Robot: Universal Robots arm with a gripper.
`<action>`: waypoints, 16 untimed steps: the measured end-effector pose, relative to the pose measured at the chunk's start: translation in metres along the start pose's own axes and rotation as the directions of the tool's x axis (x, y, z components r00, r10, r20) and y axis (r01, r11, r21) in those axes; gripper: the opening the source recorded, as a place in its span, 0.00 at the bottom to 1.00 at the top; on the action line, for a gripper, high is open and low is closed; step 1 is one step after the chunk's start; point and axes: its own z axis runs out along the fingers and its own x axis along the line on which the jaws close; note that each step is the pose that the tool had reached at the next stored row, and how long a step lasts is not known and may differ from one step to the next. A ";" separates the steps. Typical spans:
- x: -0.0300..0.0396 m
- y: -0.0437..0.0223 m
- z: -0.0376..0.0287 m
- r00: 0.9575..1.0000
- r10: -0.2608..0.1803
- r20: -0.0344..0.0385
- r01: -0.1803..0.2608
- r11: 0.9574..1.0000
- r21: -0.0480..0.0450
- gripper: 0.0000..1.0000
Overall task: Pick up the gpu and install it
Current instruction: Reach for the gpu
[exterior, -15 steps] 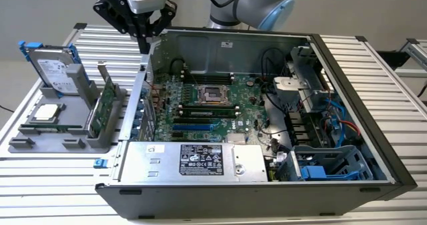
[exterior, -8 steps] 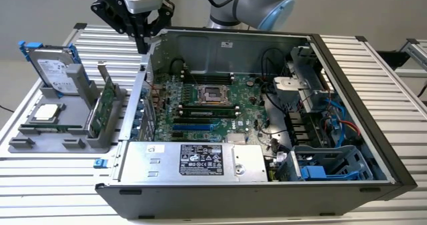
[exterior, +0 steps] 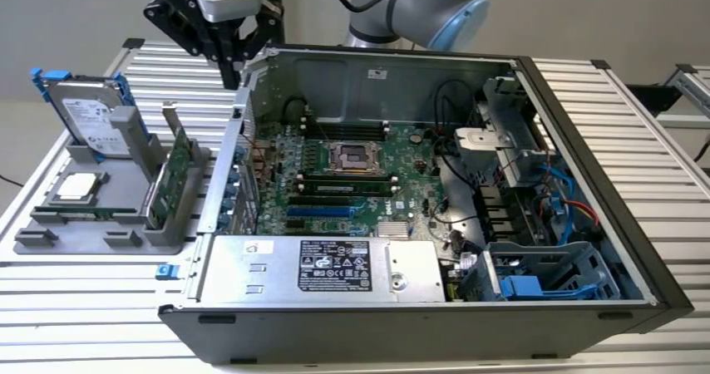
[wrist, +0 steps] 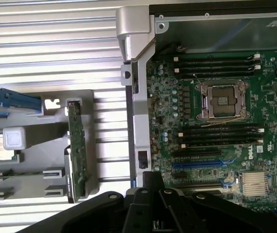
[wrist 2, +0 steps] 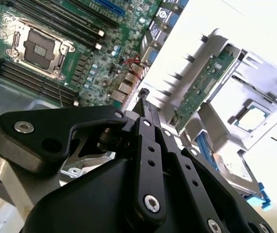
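Print on power supply label seemingly unreadable.

gpu lower edge hidden in holder slot, hard drive cut by edge

A table of ribbed silver aluminium slats carries everything. Toward the exterior view's left a flat grey slotted holder lies on it, base flush on the slats. Just beside the holder, across the middle and the exterior view's right, an opened dark computer case lies on its side, with bare slats showing around it.
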 end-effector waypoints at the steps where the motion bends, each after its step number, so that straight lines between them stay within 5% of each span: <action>1: 0.0013 -0.0001 -0.0001 1.000 0.000 0.000 0.000 1.000 0.000 0.00; 16: 0.0241 -0.0017 -0.0004 1.000 0.001 0.000 -0.001 1.000 0.000 0.00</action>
